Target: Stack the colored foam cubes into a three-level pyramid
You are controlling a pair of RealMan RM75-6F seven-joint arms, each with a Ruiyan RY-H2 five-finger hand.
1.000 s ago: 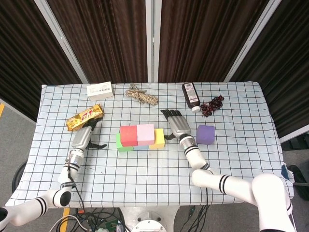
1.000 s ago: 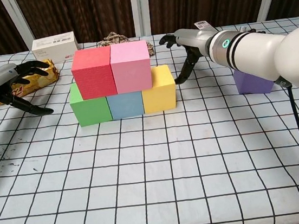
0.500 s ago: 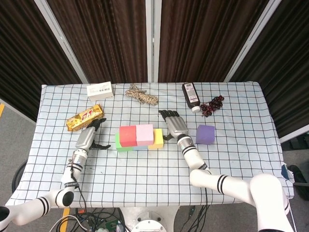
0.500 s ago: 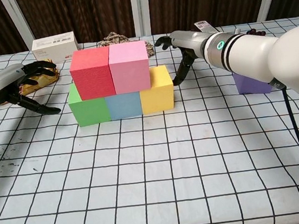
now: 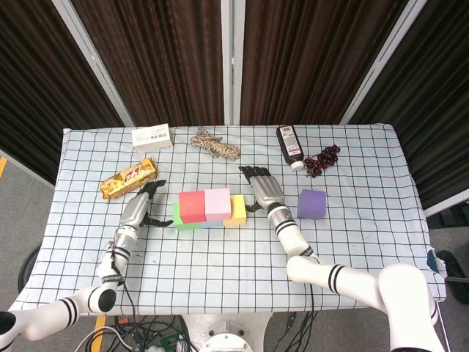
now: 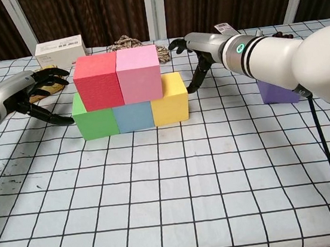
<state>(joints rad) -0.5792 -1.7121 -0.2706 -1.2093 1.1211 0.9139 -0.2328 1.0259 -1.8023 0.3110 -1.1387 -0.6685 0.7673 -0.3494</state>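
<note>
Both hands have closed in on the block stack since the earlier frames, the left hand [image 6: 34, 91] travelling right toward the green cube [image 6: 93, 116] and the right hand [image 6: 195, 50] easing left toward the yellow cube [image 6: 169, 100]; the stack itself has slid slightly left.

A white cloth with a dark grid covers the surface [image 5: 220, 257], and dark brown curtains split by pale vertical frames hang behind it. Along the far side lie a white box [image 5: 152, 137], a coil of rope [image 5: 215, 145], a dark bottle [image 5: 289, 145] lying flat and a dark red beaded string [image 5: 322, 160]. A gold snack wrapper [image 5: 129, 178] sits on the left.

Near the middle, the green cube, a blue cube [image 6: 133, 116] and the yellow cube form a touching row. A red cube [image 6: 96, 81] and a pink cube [image 6: 138, 72] rest side by side on top of that row. The purple cube [image 5: 311, 203] stands alone on the cloth to the right, well apart from the stack.

The left hand hovers just left of the green cube with fingers spread and curved, holding nothing. The right hand sits just right of the yellow cube, between the stack and the purple cube, fingers spread and arched downward, also holding nothing. Whether either fingertip touches a cube cannot be told.
</note>
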